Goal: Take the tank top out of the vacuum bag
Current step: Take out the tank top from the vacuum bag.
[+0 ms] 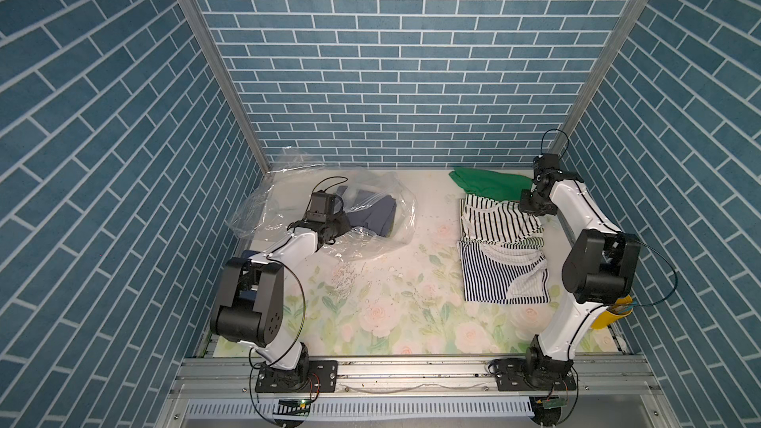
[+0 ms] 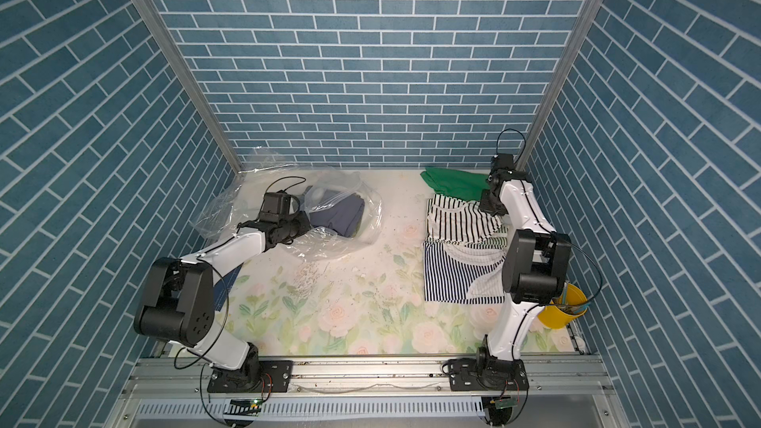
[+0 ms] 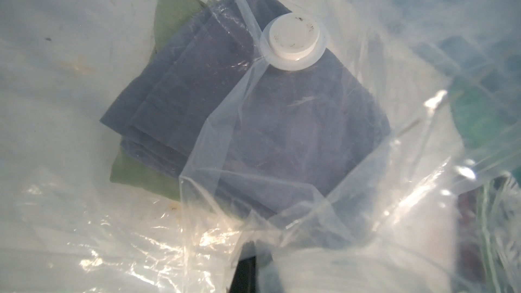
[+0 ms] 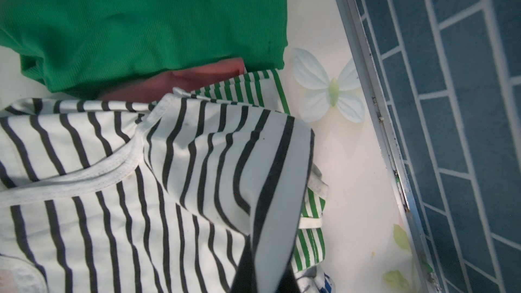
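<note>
Floral table (image 1: 370, 314), vacuum bag (image 1: 366, 242), striped top (image 1: 492, 218) pinched

Lab test booth: printed-brick wall panels (image 1: 395, 55), aluminium frame posts (image 1: 215, 63), rail-mounted arms (image 1: 284, 251).

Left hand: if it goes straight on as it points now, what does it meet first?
Probably the plastic of the vacuum bag, then the folded dark blue garment inside; depth is unclear.

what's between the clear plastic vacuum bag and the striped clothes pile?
Nothing but bare floral table cover, with a few tiny specks, between the crinkly clear plastic vacuum bag and the black-and-white striped clothes pile. Both top views show it.
</note>
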`<state>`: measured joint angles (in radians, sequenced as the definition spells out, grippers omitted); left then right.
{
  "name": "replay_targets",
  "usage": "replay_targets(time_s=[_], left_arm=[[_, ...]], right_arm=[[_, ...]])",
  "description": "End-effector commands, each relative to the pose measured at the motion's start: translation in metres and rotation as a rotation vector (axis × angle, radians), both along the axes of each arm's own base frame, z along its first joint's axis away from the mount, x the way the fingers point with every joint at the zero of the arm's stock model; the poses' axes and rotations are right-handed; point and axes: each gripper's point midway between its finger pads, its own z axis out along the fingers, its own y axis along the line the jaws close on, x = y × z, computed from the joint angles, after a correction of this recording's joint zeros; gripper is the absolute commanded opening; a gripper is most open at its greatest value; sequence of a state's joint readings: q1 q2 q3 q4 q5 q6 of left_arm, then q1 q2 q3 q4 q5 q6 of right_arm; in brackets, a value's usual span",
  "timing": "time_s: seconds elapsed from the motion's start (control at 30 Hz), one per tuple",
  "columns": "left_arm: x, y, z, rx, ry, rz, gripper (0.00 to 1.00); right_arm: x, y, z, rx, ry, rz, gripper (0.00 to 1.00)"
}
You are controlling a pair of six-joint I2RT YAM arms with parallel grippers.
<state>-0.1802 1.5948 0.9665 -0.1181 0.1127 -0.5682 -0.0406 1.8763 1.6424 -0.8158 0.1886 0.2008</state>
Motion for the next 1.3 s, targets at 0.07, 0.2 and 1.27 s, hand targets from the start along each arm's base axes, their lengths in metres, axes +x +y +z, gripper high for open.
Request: replay_targets(time_s=[0.07, 0.2, 1.27], left_arm=[[0.006, 0.004, 0.008, 0.015, -0.028, 0.019, 0.0], [0.006, 0.004, 0.008, 0.014, -0.028, 0.021, 0.0], [-0.02, 0.002, 0.022, 0.053, -0.037, -0.052, 0.0]], right_arm=[[0.015, -0.013, 0.007, -0.066, -0.032, 0.013, 0.0], [0.017, -0.022, -0.003, -0.08, -0.01, 0.004, 0.05], [-0.026, 0.232, 0.028, 0.617, -0.336, 0.234, 0.77]])
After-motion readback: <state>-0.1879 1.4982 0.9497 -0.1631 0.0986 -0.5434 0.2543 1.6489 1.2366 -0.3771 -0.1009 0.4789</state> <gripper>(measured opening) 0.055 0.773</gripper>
